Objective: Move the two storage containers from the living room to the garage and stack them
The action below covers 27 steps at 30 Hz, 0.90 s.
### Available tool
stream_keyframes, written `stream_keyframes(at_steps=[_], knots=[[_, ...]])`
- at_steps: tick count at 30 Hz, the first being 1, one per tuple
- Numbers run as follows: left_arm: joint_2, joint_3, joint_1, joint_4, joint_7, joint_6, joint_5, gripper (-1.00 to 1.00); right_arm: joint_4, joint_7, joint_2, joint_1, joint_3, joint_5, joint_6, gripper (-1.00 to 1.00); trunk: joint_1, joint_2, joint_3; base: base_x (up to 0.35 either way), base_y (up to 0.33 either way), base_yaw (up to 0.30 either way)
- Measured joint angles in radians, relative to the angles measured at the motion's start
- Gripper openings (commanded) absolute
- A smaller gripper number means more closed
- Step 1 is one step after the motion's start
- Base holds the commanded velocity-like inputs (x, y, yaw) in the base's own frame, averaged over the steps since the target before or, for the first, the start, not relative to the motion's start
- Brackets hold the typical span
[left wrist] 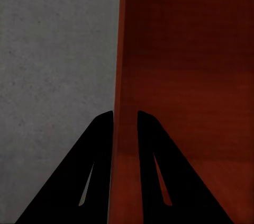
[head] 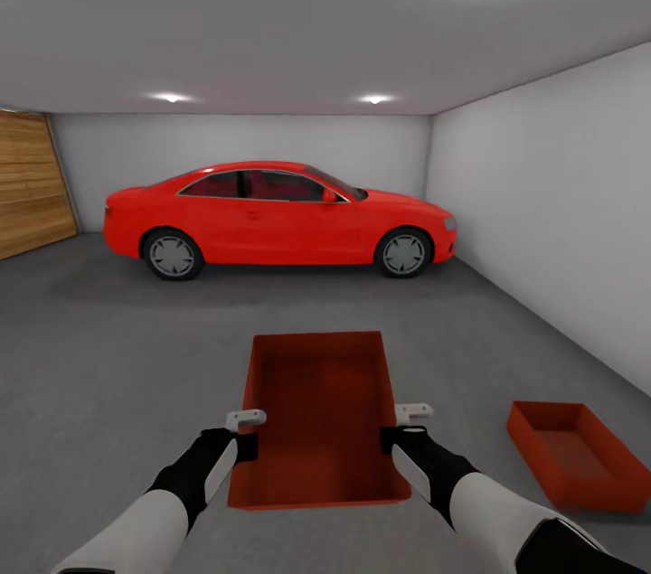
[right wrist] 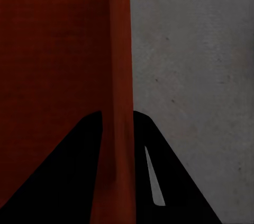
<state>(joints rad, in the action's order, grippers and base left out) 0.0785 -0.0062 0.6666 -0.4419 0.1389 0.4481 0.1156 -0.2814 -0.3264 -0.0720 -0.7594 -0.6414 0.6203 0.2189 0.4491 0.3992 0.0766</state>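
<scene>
I am in the garage, over its dark grey concrete floor (head: pixel 108 375). One orange-red storage container (head: pixel 316 416) hangs in front of me, held by both arms. My left gripper (head: pixel 246 446) is shut on its left wall (left wrist: pixel 123 75), one finger on each side. My right gripper (head: pixel 391 438) is shut on its right wall (right wrist: pixel 120 75) the same way. The second storage container (head: pixel 579 452) rests on the floor at my lower right, open side up and empty.
A red car (head: pixel 276 217) is parked across the far end of the garage. A wooden door (head: pixel 32 181) covers the left wall, and a plain white wall (head: pixel 561 221) runs along the right, close behind the floor container.
</scene>
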Motion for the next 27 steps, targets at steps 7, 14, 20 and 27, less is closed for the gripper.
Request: stream_keyframes(at_steps=[7,14,20,27], knots=[[0.0,0.0,0.0,0.0,0.0,0.0,0.0,-1.0,0.0,0.0,0.0,0.0,0.0,0.0,0.0,-1.0,0.0,0.0,0.0,0.322,0.0,0.0],[0.0,0.0,0.0,0.0,0.0,0.0,0.0,-1.0,0.0,0.0,0.0,0.0,0.0,0.0,0.0,-1.0,0.0,0.0,0.0,0.322,0.049,-0.002],[-0.012,-0.012,0.0,0.001,-0.007,-0.001,0.018,-1.0,-0.003,-0.021,-0.009,0.0,-0.016,0.012,0.002,-1.0,0.0,0.0,0.0,0.322,0.075,-0.193],[-0.02,-0.012,0.0,0.002,-0.019,-0.001,0.018,-1.0,-0.003,-0.029,-0.016,0.0,-0.016,0.011,0.002,-1.0,0.0,0.0,0.0,0.322,0.08,-0.275]])
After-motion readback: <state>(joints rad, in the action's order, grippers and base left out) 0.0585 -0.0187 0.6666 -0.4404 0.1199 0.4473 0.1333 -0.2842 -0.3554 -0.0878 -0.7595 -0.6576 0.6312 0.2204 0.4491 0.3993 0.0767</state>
